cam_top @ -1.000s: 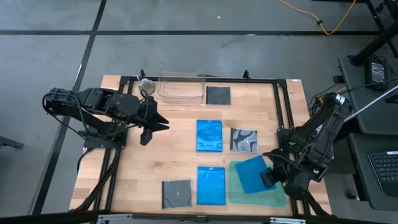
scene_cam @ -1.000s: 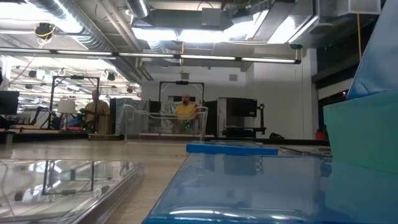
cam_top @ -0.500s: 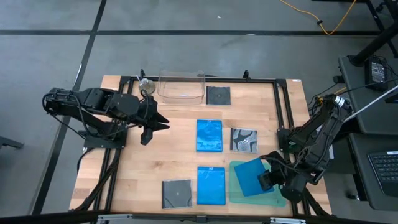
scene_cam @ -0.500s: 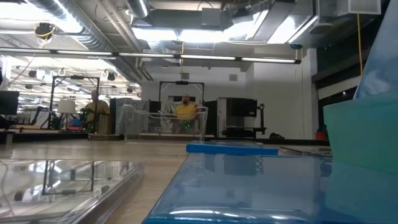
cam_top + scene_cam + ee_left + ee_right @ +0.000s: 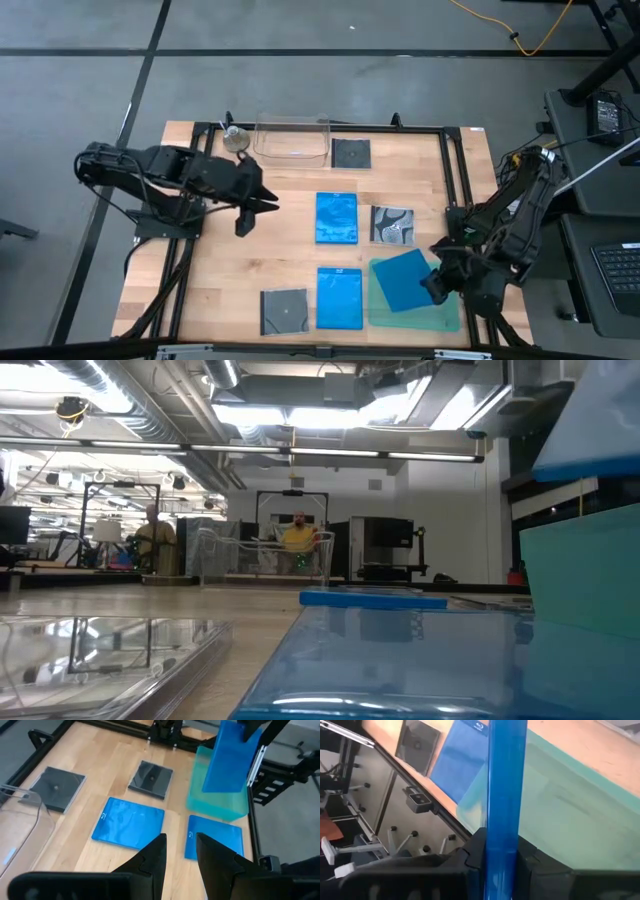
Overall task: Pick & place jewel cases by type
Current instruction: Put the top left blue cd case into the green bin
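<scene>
My right gripper (image 5: 437, 285) is shut on a bright blue jewel case (image 5: 403, 278), tilted above the green translucent tray (image 5: 445, 320) at the near right. Two more blue cases lie flat, one mid-table (image 5: 336, 217) and one near the front edge (image 5: 339, 297). Dark square cases lie at the far side (image 5: 350, 153) and near the front (image 5: 284, 311), and a patterned one (image 5: 392, 224) lies beside the middle blue case. My left gripper (image 5: 180, 855) hovers open over the table's left part (image 5: 255, 200), holding nothing. My right gripper pinches the blue case between its two fingers (image 5: 477, 851), one on each flat face, at the end nearest the table's right edge (image 5: 504, 837). The fingers slant down from the right. The case hangs steeply tilted below them (image 5: 230, 757), clear of the green tray.
A clear plastic tub (image 5: 291, 140) stands at the far edge, left of the far dark case. A black frame rail (image 5: 455, 190) runs along the table's right side. Bare wood lies between my left gripper and the cases (image 5: 285, 250). People stand far off in the room (image 5: 296, 538).
My right gripper has rolled its wrist and risen slightly. The blue case has tipped with it, and in the low view its lower edge now stands above the green tray instead of reaching down to it.
</scene>
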You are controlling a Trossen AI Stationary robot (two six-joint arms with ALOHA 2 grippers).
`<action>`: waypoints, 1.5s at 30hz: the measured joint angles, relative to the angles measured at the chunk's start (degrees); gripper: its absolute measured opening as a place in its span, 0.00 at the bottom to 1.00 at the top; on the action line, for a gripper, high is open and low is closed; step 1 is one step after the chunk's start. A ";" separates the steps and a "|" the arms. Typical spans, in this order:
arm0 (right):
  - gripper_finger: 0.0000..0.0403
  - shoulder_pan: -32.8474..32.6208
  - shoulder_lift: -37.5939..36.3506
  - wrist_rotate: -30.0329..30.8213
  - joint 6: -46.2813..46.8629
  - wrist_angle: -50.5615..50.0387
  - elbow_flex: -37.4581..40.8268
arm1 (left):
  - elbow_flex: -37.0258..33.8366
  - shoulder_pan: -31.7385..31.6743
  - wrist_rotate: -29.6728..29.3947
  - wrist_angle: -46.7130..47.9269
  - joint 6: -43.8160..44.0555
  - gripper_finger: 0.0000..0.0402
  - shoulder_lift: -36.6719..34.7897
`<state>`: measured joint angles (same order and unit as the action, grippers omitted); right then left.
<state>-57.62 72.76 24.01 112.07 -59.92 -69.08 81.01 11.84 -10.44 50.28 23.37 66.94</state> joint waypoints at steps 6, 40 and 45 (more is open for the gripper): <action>0.13 -0.08 -0.21 0.35 -1.48 -1.14 0.00 | -0.02 0.00 0.27 -0.38 -0.16 0.24 2.96; 0.13 5.55 -20.43 29.58 -45.42 -0.08 0.00 | -0.15 -8.71 14.85 -38.49 4.25 0.35 19.79; 0.13 7.03 -22.33 29.53 -54.03 3.24 -0.02 | -0.15 -10.06 15.11 -45.87 6.10 0.43 21.51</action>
<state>-50.59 50.43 53.54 58.04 -56.68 -69.10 80.86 1.77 4.67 4.40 29.47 88.45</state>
